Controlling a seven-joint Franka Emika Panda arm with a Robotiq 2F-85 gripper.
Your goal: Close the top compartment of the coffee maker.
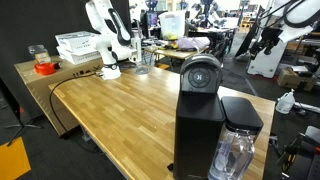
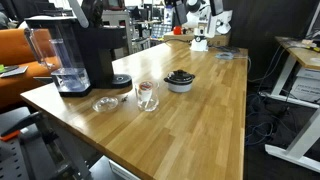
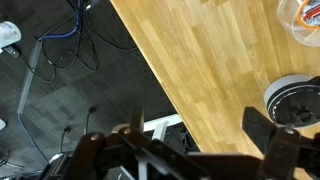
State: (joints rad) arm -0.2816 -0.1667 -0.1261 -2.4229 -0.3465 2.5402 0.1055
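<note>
In an exterior view the coffee maker (image 1: pixel 199 125) stands upright at the near end of the wooden table (image 1: pixel 110 110), its long axis vertical. Its top compartment (image 1: pixel 201 72) is open. The lid is tipped up on edge above the body, and the outer face with the circular ring is turned toward this camera. The clear water tank (image 1: pixel 238 150) sits against the machine's side under its own flat black lid. The white arm (image 1: pixel 103 35) is at the right, just beyond the machine, with its open gripper held above the table.

In an exterior view from another side, the coffee maker (image 2: pixel 88 50) is at the left of the table (image 2: pixel 190 130) and its top is cut by the frame edge. A glass (image 2: pixel 147 96) and a grey bowl (image 2: pixel 180 81) stand near it. Another arm (image 2: pixel 203 22) is far behind.

In the wrist view the gripper (image 3: pixel 198 125) looks down over the table edge and the cables (image 3: pixel 70 40) on the floor. Its jaws are spread wide with nothing between them.
</note>
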